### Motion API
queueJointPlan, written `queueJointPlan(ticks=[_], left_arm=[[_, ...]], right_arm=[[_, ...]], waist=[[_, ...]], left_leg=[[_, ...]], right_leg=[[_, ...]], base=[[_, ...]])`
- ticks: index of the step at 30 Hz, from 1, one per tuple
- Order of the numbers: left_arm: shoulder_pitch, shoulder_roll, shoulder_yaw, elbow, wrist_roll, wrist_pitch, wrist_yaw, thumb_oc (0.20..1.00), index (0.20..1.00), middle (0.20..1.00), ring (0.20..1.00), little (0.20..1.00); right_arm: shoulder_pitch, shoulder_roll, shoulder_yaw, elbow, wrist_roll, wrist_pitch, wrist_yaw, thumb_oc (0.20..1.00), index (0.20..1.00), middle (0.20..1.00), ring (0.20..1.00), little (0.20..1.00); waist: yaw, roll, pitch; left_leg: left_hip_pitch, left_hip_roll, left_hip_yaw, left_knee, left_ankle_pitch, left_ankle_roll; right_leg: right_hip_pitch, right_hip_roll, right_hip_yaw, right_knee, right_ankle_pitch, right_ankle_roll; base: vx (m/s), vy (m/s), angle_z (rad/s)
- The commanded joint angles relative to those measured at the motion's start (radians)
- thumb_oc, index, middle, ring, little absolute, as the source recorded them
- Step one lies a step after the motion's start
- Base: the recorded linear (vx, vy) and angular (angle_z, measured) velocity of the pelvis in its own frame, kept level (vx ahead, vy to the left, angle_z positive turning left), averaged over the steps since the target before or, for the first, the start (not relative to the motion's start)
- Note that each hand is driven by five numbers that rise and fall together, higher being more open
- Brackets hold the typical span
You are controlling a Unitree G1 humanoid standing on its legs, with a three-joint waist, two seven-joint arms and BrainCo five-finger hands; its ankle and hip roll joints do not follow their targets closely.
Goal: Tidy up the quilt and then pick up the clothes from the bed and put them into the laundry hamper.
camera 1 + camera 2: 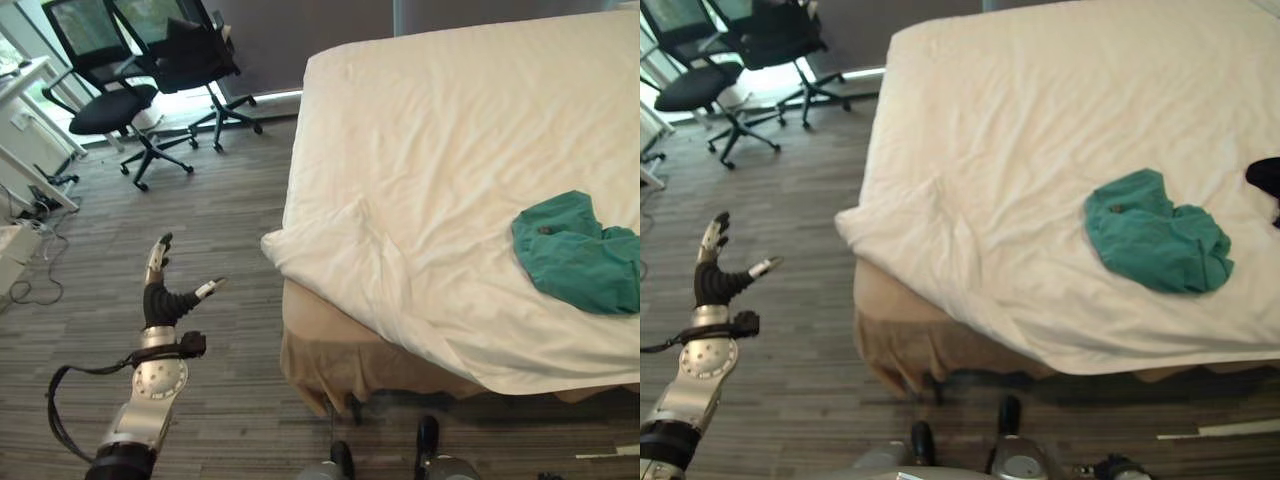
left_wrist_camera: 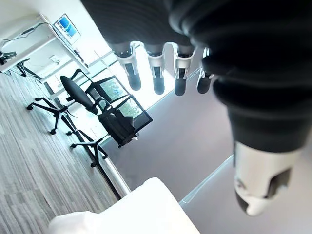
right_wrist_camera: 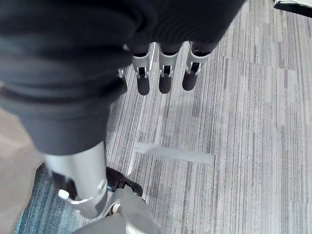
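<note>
Left eye view shows the left hand (image 1: 160, 295) spread open, empty, beside the bed (image 1: 330, 345); quilt (image 1: 430, 170) looks untidy; next, grip the near corner of the quilt; right hand (image 3: 163, 73) relaxed open over floor.

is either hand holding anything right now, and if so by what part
Nothing is held. The left hand is open over the floor beside the bed; the right hand hangs open above the floor. The green garment lies untouched on the quilt.
</note>
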Motion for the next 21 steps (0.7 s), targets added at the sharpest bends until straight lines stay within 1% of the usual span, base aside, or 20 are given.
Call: queueJointPlan(ticks=[1,2,3,4,6,8,10,11,12,14,15,16,17,18,19,20,21], left_arm=[[-0.066,0.005,-0.023,0.021,-0.070,0.065,-0.051,1.000,1.000,1.000,1.000,1.000],[-0.109,0.000,-0.053,0.033,-0.055,0.111,-0.041,1.000,1.000,1.000,1.000,1.000],[-0.128,-0.001,-0.067,0.041,-0.037,0.134,-0.037,1.000,1.000,1.000,1.000,1.000],[-0.213,0.008,-0.111,0.092,-0.023,0.189,-0.027,1.000,1.000,1.000,1.000,1.000],[-0.267,0.013,-0.134,0.133,-0.038,0.209,-0.025,1.000,1.000,1.000,1.000,1.000],[-0.398,0.019,-0.191,0.267,-0.018,0.238,-0.013,1.000,1.000,1.000,1.000,1.000],[-0.455,0.024,-0.217,0.330,-0.018,0.243,-0.013,1.000,1.000,1.000,1.000,1.000],[-0.528,0.023,-0.244,0.409,-0.016,0.247,-0.005,1.000,1.000,1.000,1.000,1.000],[-0.545,0.023,-0.249,0.426,-0.012,0.255,-0.009,1.000,1.000,1.000,1.000,1.000],[-0.628,0.025,-0.278,0.510,-0.003,0.280,-0.020,1.000,1.000,1.000,1.000,1.000],[-0.661,0.025,-0.294,0.543,0.010,0.303,-0.025,1.000,1.000,1.000,1.000,1.000],[-0.715,0.029,-0.334,0.600,0.063,0.325,-0.039,1.000,1.000,1.000,1.000,1.000],[-0.746,0.031,-0.363,0.636,0.112,0.338,-0.044,1.000,1.000,1.000,1.000,1.000],[-0.755,0.030,-0.371,0.647,0.124,0.333,-0.039,1.000,1.000,1.000,1.000,1.000],[-0.796,0.035,-0.427,0.693,0.243,0.356,-0.061,0.937,0.937,0.937,0.937,0.937],[-0.814,0.037,-0.469,0.720,0.317,0.365,-0.074,0.376,0.376,0.376,0.376,0.376],[-0.821,0.038,-0.494,0.731,0.370,0.376,-0.094,0.200,0.200,0.200,0.200,0.200]], right_arm=[[-0.057,0.025,0.040,0.022,0.008,-0.017,-0.003,1.000,1.000,1.000,1.000,1.000],[-0.052,0.027,0.052,0.007,0.008,-0.021,-0.004,1.000,1.000,1.000,1.000,1.000],[-0.051,0.027,0.057,0.000,0.008,-0.019,-0.004,1.000,1.000,1.000,1.000,1.000],[-0.057,0.024,0.078,-0.019,0.005,-0.029,-0.006,1.000,1.000,1.000,1.000,1.000],[-0.066,0.021,0.089,-0.030,0.009,-0.035,-0.009,1.000,1.000,1.000,1.000,1.000],[-0.100,0.009,0.118,-0.053,0.019,-0.045,-0.011,1.000,1.000,1.000,1.000,1.000],[-0.117,0.004,0.131,-0.064,0.028,-0.050,-0.012,1.000,1.000,1.000,1.000,1.000],[-0.142,-0.003,0.142,-0.075,0.039,-0.053,-0.010,1.000,1.000,1.000,1.000,1.000],[-0.147,-0.004,0.144,-0.078,0.044,-0.053,-0.011,1.000,1.000,1.000,1.000,1.000],[-0.173,-0.011,0.153,-0.085,0.051,-0.056,-0.012,1.000,1.000,1.000,1.000,1.000],[-0.183,-0.014,0.160,-0.090,0.060,-0.056,-0.013,1.000,1.000,1.000,1.000,1.000],[-0.202,-0.018,0.167,-0.101,0.067,-0.053,-0.011,1.000,1.000,1.000,1.000,1.000],[-0.212,-0.022,0.173,-0.108,0.073,-0.048,-0.012,1.000,1.000,1.000,1.000,1.000],[-0.215,-0.023,0.174,-0.109,0.075,-0.047,-0.013,1.000,1.000,1.000,1.000,1.000],[-0.230,-0.030,0.180,-0.115,0.075,-0.041,-0.015,1.000,1.000,1.000,1.000,1.000],[-0.239,-0.036,0.184,-0.113,0.073,-0.040,-0.015,1.000,1.000,1.000,1.000,1.000],[-0.245,-0.040,0.185,-0.111,0.070,-0.038,-0.014,1.000,1.000,1.000,1.000,1.000]], waist=[[-0.028,-0.069,-0.032],[-0.041,-0.071,-0.026],[-0.046,-0.073,-0.023],[-0.072,-0.078,0.000],[-0.084,-0.081,0.017],[-0.117,-0.086,0.062],[-0.129,-0.090,0.082],[-0.145,-0.093,0.109],[-0.148,-0.093,0.114],[-0.165,-0.096,0.147],[-0.172,-0.097,0.160],[-0.183,-0.099,0.180],[-0.191,-0.100,0.193],[-0.193,-0.100,0.195],[-0.204,-0.100,0.209],[-0.210,-0.099,0.214],[-0.211,-0.098,0.216]], left_leg=[[-0.035,0.014,-0.046,-0.005,0.004,-0.007],[-0.041,0.017,-0.039,-0.005,0.005,-0.006],[-0.044,0.018,-0.037,-0.005,0.005,-0.005],[-0.063,0.023,-0.024,-0.005,0.008,-0.006],[-0.077,0.024,-0.016,-0.005,0.011,-0.006],[-0.112,0.027,0.004,-0.005,0.018,-0.005],[-0.130,0.028,0.013,-0.005,0.023,-0.006],[-0.154,0.029,0.024,-0.001,0.027,-0.006],[-0.160,0.029,0.026,0.001,0.027,-0.006],[-0.187,0.027,0.033,0.009,0.031,-0.007],[-0.200,0.026,0.035,0.013,0.032,-0.007],[-0.227,0.024,0.038,0.025,0.033,-0.007],[-0.242,0.022,0.039,0.033,0.032,-0.008],[-0.247,0.021,0.039,0.036,0.031,-0.008],[-0.263,0.019,0.044,0.046,0.029,-0.008],[-0.270,0.018,0.046,0.050,0.029,-0.009],[-0.272,0.017,0.047,0.052,0.028,-0.010]], right_leg=[[0.073,-0.092,-0.013,0.002,-0.081,0.124],[0.064,-0.088,-0.002,0.002,-0.080,0.124],[0.058,-0.086,0.003,0.002,-0.080,0.125],[0.028,-0.081,0.017,0.002,-0.072,0.127],[0.008,-0.078,0.022,0.002,-0.069,0.128],[-0.043,-0.071,0.039,0.002,-0.057,0.130],[-0.067,-0.067,0.048,0.002,-0.050,0.130],[-0.096,-0.064,0.058,0.002,-0.043,0.130],[-0.103,-0.064,0.060,0.002,-0.041,0.130],[-0.132,-0.059,0.069,0.009,-0.039,0.128],[-0.146,-0.052,0.070,0.020,-0.044,0.124],[-0.177,-0.045,0.074,0.045,-0.052,0.120],[-0.193,-0.042,0.077,0.057,-0.056,0.118],[-0.197,-0.041,0.078,0.060,-0.058,0.117],[-0.218,-0.040,0.083,0.073,-0.063,0.115],[-0.226,-0.040,0.084,0.076,-0.064,0.114],[-0.229,-0.041,0.085,0.078,-0.064,0.114]], base=[[0.05,0.008,-0.16],[0.05,0.006,-0.13],[-0.04,-0.002,-0.08],[-0.07,-0.001,-0.04],[-0.15,0.004,-0.11],[-0.23,0.015,-0.38],[-0.14,0.018,-0.35],[-0.12,0.024,-0.34],[-0.14,0.037,-0.33],[-0.10,0.039,-0.20],[-0.11,0.061,-0.17],[-0.11,0.071,-0.13],[-0.08,0.061,-0.09],[-0.07,0.079,-0.06],[-0.07,0.098,-0.09],[-0.07,0.117,-0.09],[-0.04,0.117,-0.05]])
